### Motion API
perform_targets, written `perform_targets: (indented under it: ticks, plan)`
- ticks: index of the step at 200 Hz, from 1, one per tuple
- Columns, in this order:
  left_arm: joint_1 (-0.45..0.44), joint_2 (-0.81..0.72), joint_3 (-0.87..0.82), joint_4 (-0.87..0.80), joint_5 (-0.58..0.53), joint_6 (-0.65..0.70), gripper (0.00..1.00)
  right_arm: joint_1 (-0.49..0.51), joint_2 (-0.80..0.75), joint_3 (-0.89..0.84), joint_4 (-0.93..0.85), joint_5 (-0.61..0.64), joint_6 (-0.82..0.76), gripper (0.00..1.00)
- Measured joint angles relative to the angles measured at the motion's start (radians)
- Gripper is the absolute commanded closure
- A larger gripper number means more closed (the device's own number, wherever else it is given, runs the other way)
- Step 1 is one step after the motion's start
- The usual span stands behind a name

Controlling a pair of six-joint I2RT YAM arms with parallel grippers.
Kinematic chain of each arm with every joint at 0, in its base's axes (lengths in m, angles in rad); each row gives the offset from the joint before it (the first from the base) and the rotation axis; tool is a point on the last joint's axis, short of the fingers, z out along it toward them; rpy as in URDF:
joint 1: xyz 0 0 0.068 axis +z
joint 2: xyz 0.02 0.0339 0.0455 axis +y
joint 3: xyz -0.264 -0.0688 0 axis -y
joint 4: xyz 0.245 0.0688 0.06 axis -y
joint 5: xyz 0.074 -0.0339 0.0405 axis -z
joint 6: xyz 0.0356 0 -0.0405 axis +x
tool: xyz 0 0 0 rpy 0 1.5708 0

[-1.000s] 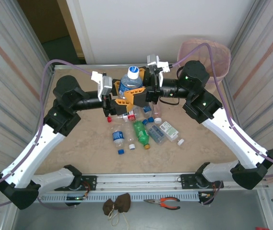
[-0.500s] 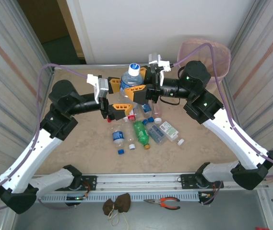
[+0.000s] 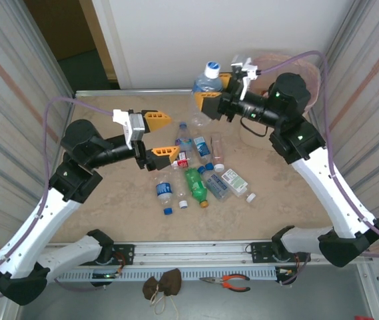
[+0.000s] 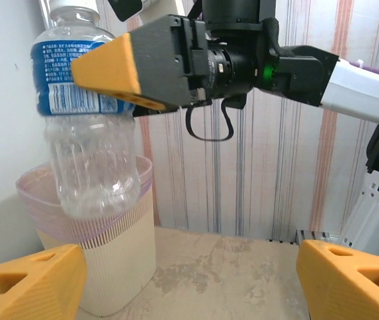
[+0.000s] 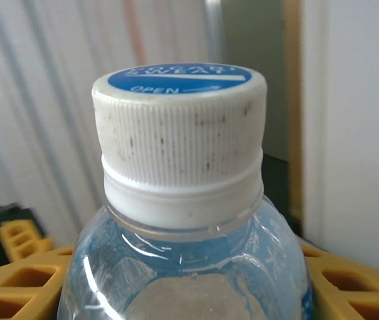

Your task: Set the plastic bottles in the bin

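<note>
Water bottle (image 3: 206, 83), clear with a blue label and white cap, hangs upright in the air, clamped in the right tool (image 3: 214, 95), near the pink bin (image 4: 116, 260) but not over it. Other bottles (image 3: 196, 183) lie on the table (image 3: 109, 200) under the left tool (image 3: 162, 137), which gapes empty. Let go too soon, it could clip the rim and drop outside.

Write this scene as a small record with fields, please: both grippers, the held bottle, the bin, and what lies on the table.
left gripper: open, empty, above the table
right gripper: shut on the blue-labelled bottle, raised
bottle pose: upright, white cap on, short of the bin, not yet over it
bin: pale pink, lined, by the far right corner
on table: group of bottles, one green bottle
</note>
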Motion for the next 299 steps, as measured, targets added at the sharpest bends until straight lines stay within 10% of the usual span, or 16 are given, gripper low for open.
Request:
perform_targets:
  ticks: [133,208,299]
  plan:
    - [0.000,-0.013,-0.062,-0.025,-0.076,0.009,0.19,-0.544,0.417,0.378,-0.423,0.229,0.038,0.40]
    - [0.000,-0.013,-0.102,-0.023,-0.096,-0.012,0.19,-0.603,0.779,0.769,-0.828,0.344,0.001,0.36]
    - [0.000,-0.013,-0.125,-0.018,-0.100,-0.016,0.19,-0.603,0.975,0.799,-1.027,0.375,-0.024,0.33]
